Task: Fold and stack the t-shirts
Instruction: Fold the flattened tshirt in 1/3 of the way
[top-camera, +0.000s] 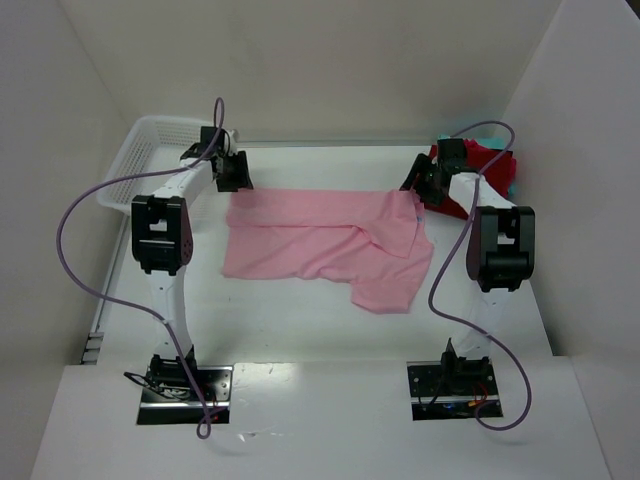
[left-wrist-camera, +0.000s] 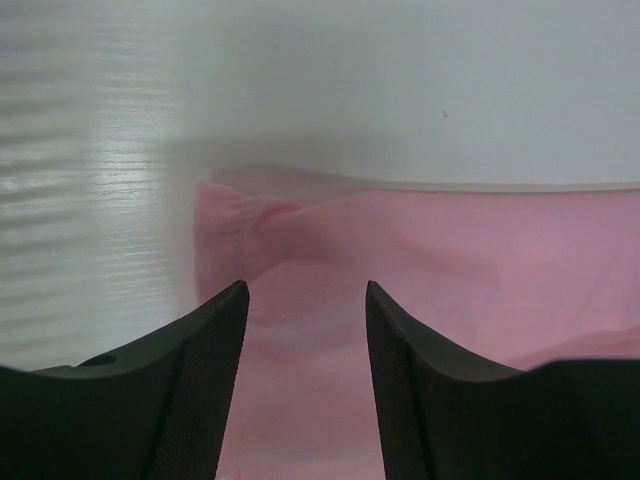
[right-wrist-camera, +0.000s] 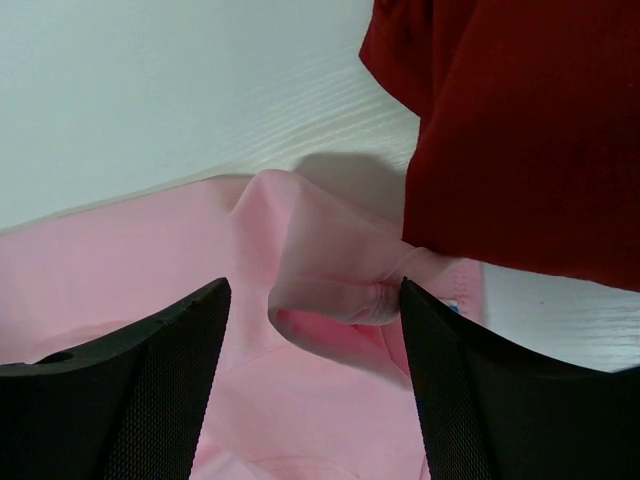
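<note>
The light pink t-shirt (top-camera: 320, 245) lies spread across the middle of the table, partly folded, with a sleeve end toward the front right. My left gripper (top-camera: 236, 176) hovers at its back left corner. In the left wrist view the left gripper (left-wrist-camera: 305, 300) is open over the pink cloth (left-wrist-camera: 450, 260), holding nothing. My right gripper (top-camera: 420, 190) is at the back right corner of the pink shirt. It is open (right-wrist-camera: 315, 300), and a raised pink fold (right-wrist-camera: 330, 265) stands loose between its fingers. The dark red t-shirt (right-wrist-camera: 520, 130) lies just beyond, with a teal edge (top-camera: 512, 183) showing.
A white mesh basket (top-camera: 135, 150) stands at the back left, close to the left arm. The dark red shirt (top-camera: 485, 165) fills the back right corner beside the right arm. Walls enclose the table at the back and on both sides.
</note>
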